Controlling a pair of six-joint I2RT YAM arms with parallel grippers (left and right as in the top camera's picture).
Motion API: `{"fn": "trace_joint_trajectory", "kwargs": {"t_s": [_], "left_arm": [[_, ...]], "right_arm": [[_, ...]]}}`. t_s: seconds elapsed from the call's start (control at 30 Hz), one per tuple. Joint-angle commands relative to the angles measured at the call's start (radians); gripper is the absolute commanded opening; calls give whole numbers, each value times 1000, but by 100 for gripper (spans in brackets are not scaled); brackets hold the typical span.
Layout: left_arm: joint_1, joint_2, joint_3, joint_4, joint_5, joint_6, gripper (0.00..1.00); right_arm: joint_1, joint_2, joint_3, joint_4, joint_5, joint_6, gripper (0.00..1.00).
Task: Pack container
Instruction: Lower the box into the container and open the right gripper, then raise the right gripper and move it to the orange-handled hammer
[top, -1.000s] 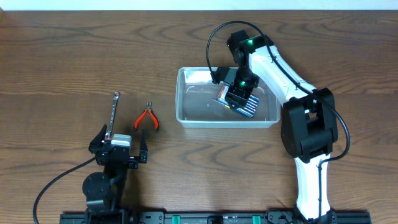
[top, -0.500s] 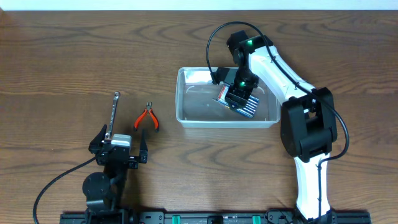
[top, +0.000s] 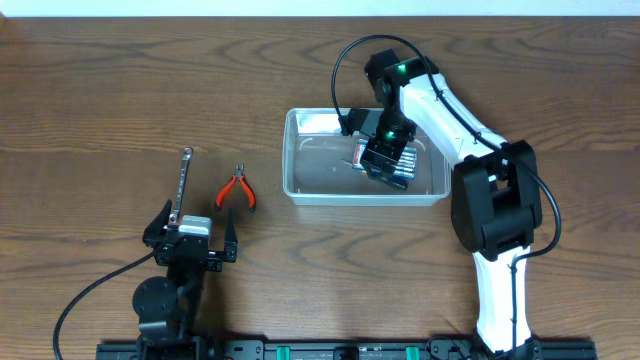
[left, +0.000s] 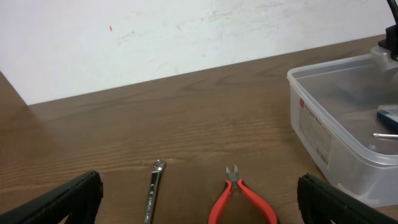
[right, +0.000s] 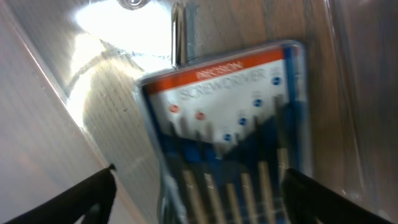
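The clear plastic container (top: 292, 160) stands at mid-table; its near wall also shows in the left wrist view (left: 323, 134). My right gripper (top: 385, 150) hovers inside it, open, with its fingers spread either side of a blue-and-orange precision screwdriver pack (top: 398, 176). In the right wrist view the pack (right: 230, 93) is blurred between the open fingers (right: 198, 180) and lies over the container floor. My left gripper (top: 196, 222) is open and empty near the front left.
Red-handled pliers (top: 236, 190) and a silver wrench (top: 183, 185) lie on the table just ahead of the left gripper, also in its wrist view (pliers (left: 239, 199), wrench (left: 152, 193)). A silver metal tool (right: 177, 31) lies in the container beyond the pack.
The screwdriver pack has dropped from its tilted, held position and now lies lower in the container. The right gripper has opened. The left arm has not moved.
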Motion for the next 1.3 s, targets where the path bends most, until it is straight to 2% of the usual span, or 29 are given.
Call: {"fn": "trace_joint_trajectory", "kwargs": {"t_s": [0.0,0.1,0.33,0.57,0.83,0.97,1.27], "left_arm": [[4,-6,-29,-8,-5,9,98],[4,-6,-29,-8,-5,9,98],[4,-6,-29,-8,-5,9,98],[4,-6,-29,-8,-5,9,98],[4,-6,-29,-8,-5,9,98],[4,-6,-29,-8,-5,9,98],[4,-6,-29,-8,-5,9,98]], "right_arm": [[-5,10,-6,0,-12,2,92],[-5,7,5,-3,-17,29,99],[-3,-8,108,-82,-32,35,99],[-4,-42,316,-200,-31,42,99],[-31,-115,600,-330,33,128,99],[-84,-185,687,-345,129,197,99],[-293,-349,703,-402,136,286,99]]}}
